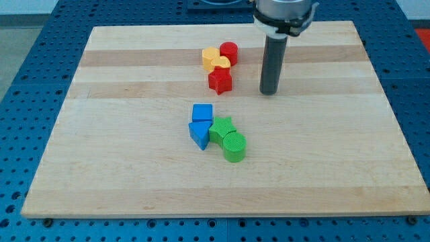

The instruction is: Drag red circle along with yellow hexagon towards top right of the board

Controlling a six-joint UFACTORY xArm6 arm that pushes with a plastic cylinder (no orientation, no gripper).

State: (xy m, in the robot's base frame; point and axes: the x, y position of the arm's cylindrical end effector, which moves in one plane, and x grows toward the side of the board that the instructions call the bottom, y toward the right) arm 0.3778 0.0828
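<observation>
Right now the red circle (229, 52) sits near the view's top of the tabletop (134, 168), a little right of centre, and everything else I place from it. Touching its left side is the yellow hexagon (210, 57), with a second yellow block (220, 64), shape unclear, tucked just below the circle. A red star (220, 81) touches that cluster from below. My tip (269, 92) stands to the circle's right and somewhat lower, near but apart, level with the star. There are no jaws on this rig, only the rod, so nothing spreads or pinches. As I judge it, I am on the wrong side: the goal corner lies to the right, so I must circle round to the lower left of the hexagon before pushing.
</observation>
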